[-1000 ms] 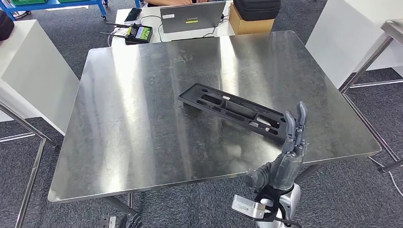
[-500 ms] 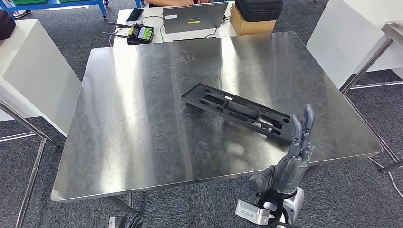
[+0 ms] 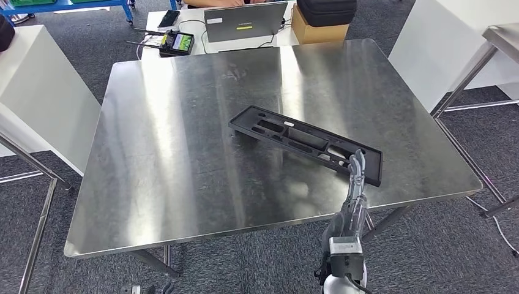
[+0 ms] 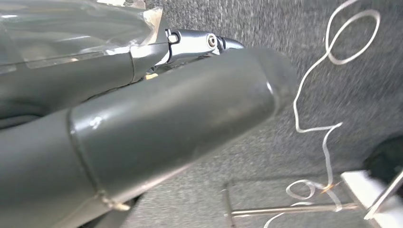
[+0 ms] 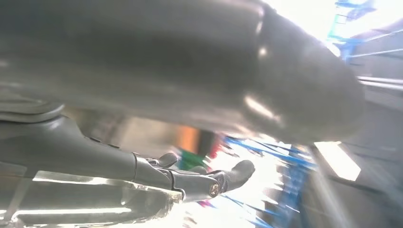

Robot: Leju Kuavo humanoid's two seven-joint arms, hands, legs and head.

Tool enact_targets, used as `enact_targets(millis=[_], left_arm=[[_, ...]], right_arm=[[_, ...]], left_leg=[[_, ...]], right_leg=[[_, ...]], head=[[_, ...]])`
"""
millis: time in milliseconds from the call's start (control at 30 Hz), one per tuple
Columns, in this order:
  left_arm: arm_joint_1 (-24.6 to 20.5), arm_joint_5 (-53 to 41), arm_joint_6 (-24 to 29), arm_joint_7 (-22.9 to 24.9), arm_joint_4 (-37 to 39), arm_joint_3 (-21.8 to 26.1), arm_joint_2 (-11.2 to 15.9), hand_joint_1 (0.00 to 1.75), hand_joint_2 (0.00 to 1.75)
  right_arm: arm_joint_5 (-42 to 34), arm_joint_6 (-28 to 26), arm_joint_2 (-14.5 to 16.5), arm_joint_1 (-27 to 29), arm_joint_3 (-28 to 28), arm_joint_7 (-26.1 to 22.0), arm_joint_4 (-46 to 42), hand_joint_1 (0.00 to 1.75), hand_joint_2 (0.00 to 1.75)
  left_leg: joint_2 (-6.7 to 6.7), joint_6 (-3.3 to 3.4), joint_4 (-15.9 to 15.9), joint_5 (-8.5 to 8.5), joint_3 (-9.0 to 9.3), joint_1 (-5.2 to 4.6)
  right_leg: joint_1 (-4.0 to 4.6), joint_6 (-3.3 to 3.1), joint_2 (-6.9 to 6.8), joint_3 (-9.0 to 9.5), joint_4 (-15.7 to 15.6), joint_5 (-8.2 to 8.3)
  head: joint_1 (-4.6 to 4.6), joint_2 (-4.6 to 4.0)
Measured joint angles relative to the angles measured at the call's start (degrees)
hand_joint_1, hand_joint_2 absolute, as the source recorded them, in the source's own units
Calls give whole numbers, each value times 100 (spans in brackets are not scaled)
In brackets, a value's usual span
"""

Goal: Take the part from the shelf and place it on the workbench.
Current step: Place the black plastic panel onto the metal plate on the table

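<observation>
A grey carpeted floor [image 3: 92, 55] is seen throughout the head view, with a large stainless-steel workbench [image 3: 183, 153] occupying the centre of the frame. A long black plastic part [image 3: 304, 143], slotted and frame-like, is laid flat on the workbench right of centre, running diagonally from mid-frame toward the lower right, its far end close to the bench's right front edge. The right hand [image 3: 354, 196] is raised from the lower right of the frame, edge-on, its fingers [image 3: 356, 168] extended straight and held close together, nothing gripped; the fingertips are seen overlapping the part's lower-right end, though contact cannot be judged. In the right wrist view the thick grey thumb [image 5: 190, 71] is shown blurred against a bright background. In the left wrist view the left hand [image 4: 142, 118] is shown over carpet beside a loose white cable [image 4: 328, 95]; whether its fingers are apart or closed cannot be told. At the upper edge of the head view a white desk [image 3: 196, 27] is recorded, carrying a laptop [image 3: 245, 21], a handheld controller [image 3: 177, 43] and a cardboard box [image 3: 318, 27].
</observation>
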Motion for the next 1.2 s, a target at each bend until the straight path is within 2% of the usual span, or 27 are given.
enact_targets(millis=[33,67,100,200,233,267,333,367,400,433,467,500,567,633,733,767,800,867,900,933,967,1000,1033,1100,1133,1167,1200], left_arm=[[43,19,4,-56,2,43,1,0,0],[88,26,8,-103,5,78,2,0,0],[129,27,13,-134,8,105,3,0,0],[211,23,41,-182,25,161,0,0,0],[226,18,56,-192,32,180,-1,0,0],[238,8,73,-204,39,199,-2,0,0],[249,-13,107,-231,48,225,-5,0,0],[250,-21,119,-243,49,231,-7,0,0],[250,-25,126,-253,51,234,-9,0,0],[250,-28,128,-262,53,237,-9,0,0],[250,-29,129,-268,55,240,-9,0,0],[249,-29,129,-273,57,241,-10,0,0],[240,-30,129,-280,57,243,-13,0,0],[229,-28,115,-303,57,245,-16,0,0],[229,10,59,-382,58,287,-16,0,0],[229,33,38,-412,58,317,-16,0,0],[228,56,24,-439,58,349,-13,0,0],[226,87,8,-484,57,391,-4,0,0],[227,93,8,-502,58,406,-1,0,0],[227,96,9,-517,58,420,1,0,0],[227,96,10,-528,58,439,1,0,0],[228,96,11,-539,59,460,1,0,0],[228,97,11,-553,58,480,1,0,0],[228,112,5,-609,57,513,1,0,0],[227,131,-5,-646,54,532,2,0,0],[227,149,-17,-680,51,552,3,0,0],[228,166,-30,-707,48,579,6,0,0]], right_arm=[[-149,87,2,-3,-53,-21,136,0,0],[-259,152,5,-6,-114,-69,278,0,0],[-321,193,10,-12,-169,-120,396,0,0],[-414,279,38,-35,-287,-198,660,0,0],[-422,307,54,-45,-312,-203,720,0,0],[-422,334,73,-55,-331,-208,769,0,0],[-421,386,112,-73,-361,-213,844,0,0],[-419,412,128,-78,-373,-216,880,0,0],[-419,436,140,-81,-388,-219,919,0,0],[-418,455,149,-84,-403,-222,959,0,0],[-418,467,156,-88,-418,-226,993,0,0],[-418,472,162,-94,-432,-232,1021,0,0],[-416,490,171,-120,-451,-250,1056,0,0],[-412,522,184,-161,-471,-285,1075,0,0],[-399,553,204,-183,-493,-310,1071,0,0],[-396,560,204,-177,-508,-303,1063,0,0],[-395,567,200,-171,-528,-295,1054,0,0],[-394,584,194,-163,-568,-278,1041,0,0],[-393,594,191,-159,-583,-275,1038,0,0],[-391,604,189,-155,-596,-273,1037,0,0],[-390,615,188,-152,-606,-272,1037,0,0],[-389,627,187,-151,-615,-272,1037,0,0],[-387,635,189,-154,-620,-271,1036,0,0],[-383,644,198,-165,-625,-271,1017,0,0],[-380,643,205,-172,-628,-271,1002,0,0],[-378,644,210,-173,-632,-271,988,0,0],[-377,644,212,-167,-639,-270,977,0,0]], left_leg=[[0,-45,40,11,-49,17],[-4,-95,92,18,-97,25],[-9,-138,161,18,-140,21],[-28,-237,288,36,-229,40],[-27,-269,342,-34,-265,68],[-23,-303,482,-204,-323,93],[-12,-355,1074,-770,-509,116],[-11,-376,1459,-1032,-604,121],[-10,-391,1777,-1184,-654,128],[-10,-397,1945,-1217,-624,136],[-10,-394,1905,-1147,-489,144],[-10,-383,1650,-1021,-247,150],[-23,-352,811,-854,400,149],[-42,-320,288,-845,747,113],[-26,-214,190,-746,692,49],[-11,-156,167,-677,640,39],[7,-100,141,-602,576,30],[25,-24,136,-481,417,-2],[34,-7,137,-422,337,-24],[41,4,139,-360,253,-43],[47,8,142,-299,172,-64],[50,7,145,-240,98,-82],[50,0,151,-186,34,-95],[50,-31,184,-94,-59,-131],[53,-50,201,-47,-88,-144],[57,-68,215,-6,-109,-153],[58,-87,223,35,-123,-154]], right_leg=[[-41,72,-20,273,-427,97],[-46,99,-22,472,-723,194],[-53,90,-18,573,-915,242],[-56,-61,15,490,-898,277],[-60,-126,10,461,-878,302],[-61,-200,-1,428,-876,339],[-47,-317,-18,349,-877,435],[-33,-344,-24,298,-873,480],[-19,-353,-30,244,-869,523],[-6,-348,-35,194,-865,563],[4,-336,-38,150,-863,598],[9,-322,-39,117,-863,631],[24,-273,-36,80,-861,687],[37,-193,-36,62,-867,754],[26,-68,-37,-3,-864,811],[30,-76,-36,-72,-765,704],[42,-119,-34,-172,-553,507],[57,-240,-31,-415,168,-13],[66,-260,-31,-499,539,-185],[77,-244,-30,-515,787,-234],[93,-205,-30,-442,854,-173],[111,-166,-30,-261,702,-39],[131,-147,-31,11,374,88],[192,-191,-33,677,-548,158],[215,-226,-30,881,-888,121],[237,-255,-27,990,-1095,89],[226,-282,-27,981,-1167,82]], head=[[5,0],[12,0],[18,0],[-5,0],[-18,0],[-29,0],[-48,0],[-54,0],[-56,0],[-55,0],[-55,0],[-55,0],[-58,0],[-51,0],[-42,0],[-31,0],[-19,0],[11,0],[22,0],[29,0],[34,0],[35,0],[35,0],[34,0],[29,0],[26,0],[20,0]])
